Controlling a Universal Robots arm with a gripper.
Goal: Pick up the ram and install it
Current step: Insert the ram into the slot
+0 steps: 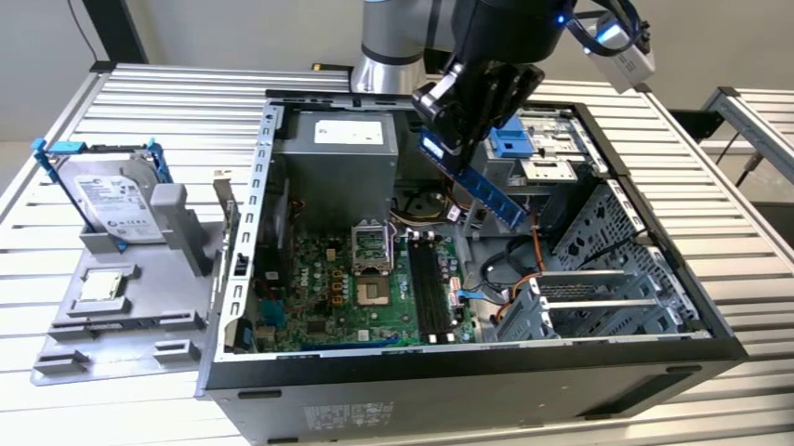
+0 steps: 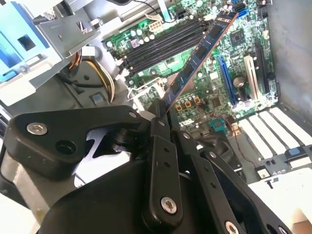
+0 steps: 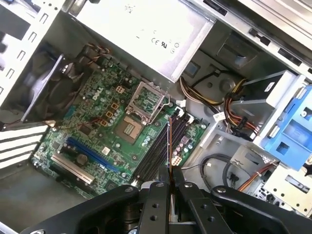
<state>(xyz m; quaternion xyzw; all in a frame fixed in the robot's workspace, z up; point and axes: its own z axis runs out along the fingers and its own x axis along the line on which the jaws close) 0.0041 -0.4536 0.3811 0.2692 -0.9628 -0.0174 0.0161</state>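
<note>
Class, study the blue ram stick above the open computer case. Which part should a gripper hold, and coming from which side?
Probably one short end of the ram, clamped across its two flat faces, from above. It is thin and flat; held so by the gripper, its long edge is free for the memory slots.

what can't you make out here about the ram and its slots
- Gripped end of the ram: second wrist view, covered by the gripper.
- Chip face of the ram: first wrist view, seen edge-on.
- Latches of the memory slots: exterior view, too small to tell.
</note>
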